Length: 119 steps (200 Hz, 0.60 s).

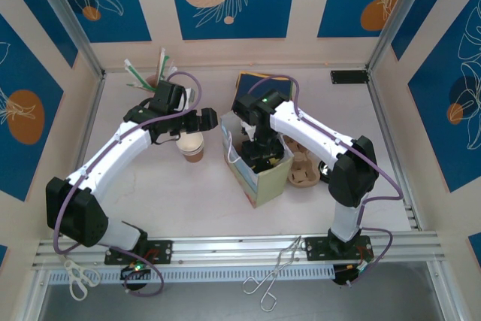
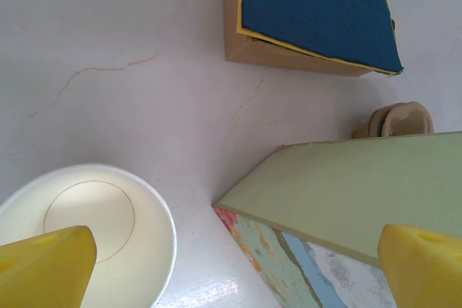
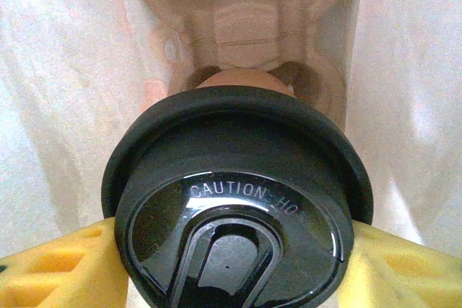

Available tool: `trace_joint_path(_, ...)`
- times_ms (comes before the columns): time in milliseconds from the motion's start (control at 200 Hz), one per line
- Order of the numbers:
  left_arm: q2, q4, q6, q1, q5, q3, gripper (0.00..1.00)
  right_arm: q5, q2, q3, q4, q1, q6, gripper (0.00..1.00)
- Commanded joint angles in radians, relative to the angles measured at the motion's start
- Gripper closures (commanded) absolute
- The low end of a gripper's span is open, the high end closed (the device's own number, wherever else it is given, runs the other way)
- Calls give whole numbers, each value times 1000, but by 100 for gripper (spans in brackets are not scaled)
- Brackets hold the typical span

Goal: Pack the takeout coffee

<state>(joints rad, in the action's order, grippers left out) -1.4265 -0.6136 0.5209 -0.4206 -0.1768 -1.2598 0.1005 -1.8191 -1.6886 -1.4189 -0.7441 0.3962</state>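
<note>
Two cups in all: one takeout coffee point(image 3: 234, 200) with a black lid, and one lidless cup point(image 2: 94, 229). The right gripper point(image 3: 231, 265) is clamped on the takeout coffee inside the single paper bag point(image 1: 263, 182) near the desk's middle, over one pulp carrier point(image 3: 245, 27). A second carrier point(image 1: 302, 169) lies just right of the bag. The left gripper point(image 2: 232, 268) hangs over the lidless cup, fingers wide apart, holding nothing

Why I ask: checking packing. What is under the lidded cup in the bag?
A molded pulp cup carrier lies below the takeout coffee; its black lid hides the cup's base.
</note>
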Motion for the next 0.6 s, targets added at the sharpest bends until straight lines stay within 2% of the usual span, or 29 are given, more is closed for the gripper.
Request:
trace_joint_path(0,-6,-11,-13,17,-19,-32,0,7,11,-18,-35,-7,15,36)
trace_joint_path(590,-6,-9,-12,20,-26,-30,0,28,18,-74,-84,-18,23,36)
